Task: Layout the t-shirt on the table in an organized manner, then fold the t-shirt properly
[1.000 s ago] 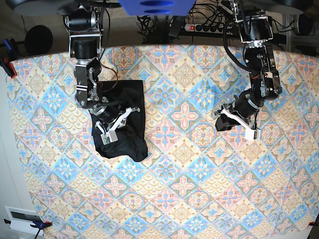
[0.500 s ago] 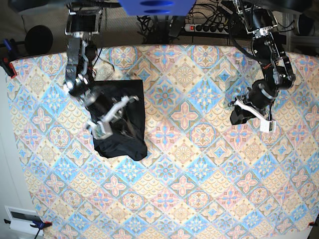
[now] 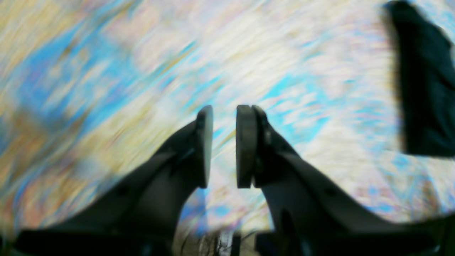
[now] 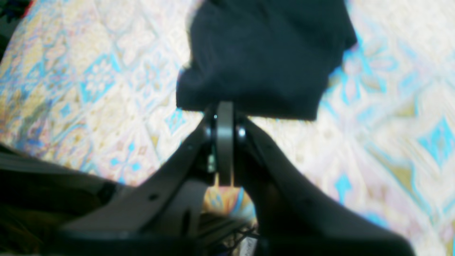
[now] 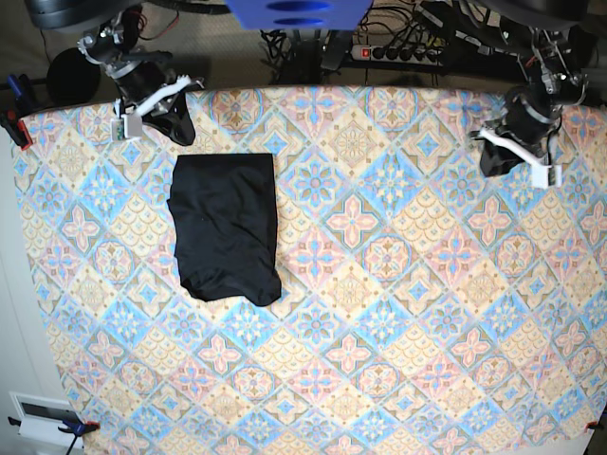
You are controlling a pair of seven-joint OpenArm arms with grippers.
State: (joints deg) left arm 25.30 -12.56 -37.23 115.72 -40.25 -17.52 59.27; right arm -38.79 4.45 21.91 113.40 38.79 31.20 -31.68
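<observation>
On the left half of the bench point(image 5: 379, 313) in the base view, the black t-shirt point(image 5: 226, 227) lies folded into a compact upright rectangle, its top and right edges fairly straight, its lower edge rounded and slightly bulging at the bottom right corner. It sits well in from the bench's near and left edges, with broad open patterned cloth to its right and below it. The right end effector point(image 5: 169, 104) hangs over the far left edge of the bench, apart from the shirt's top edge; the left end effector point(image 5: 505, 152) hangs near the far right corner, well apart from the shirt. In the left wrist view, much blurred, the left end effector point(image 3: 224, 145) shows its two pads parted by a narrow gap with nothing between them, over bare patterned cloth; the t-shirt point(image 3: 424, 89) is a dark shape at the upper right edge. In the right wrist view, the right end effector point(image 4: 224, 142) has its pads pressed flat together, empty, and the t-shirt point(image 4: 263, 53) lies just beyond its tips, its near edge straight, with open cloth on both sides.
</observation>
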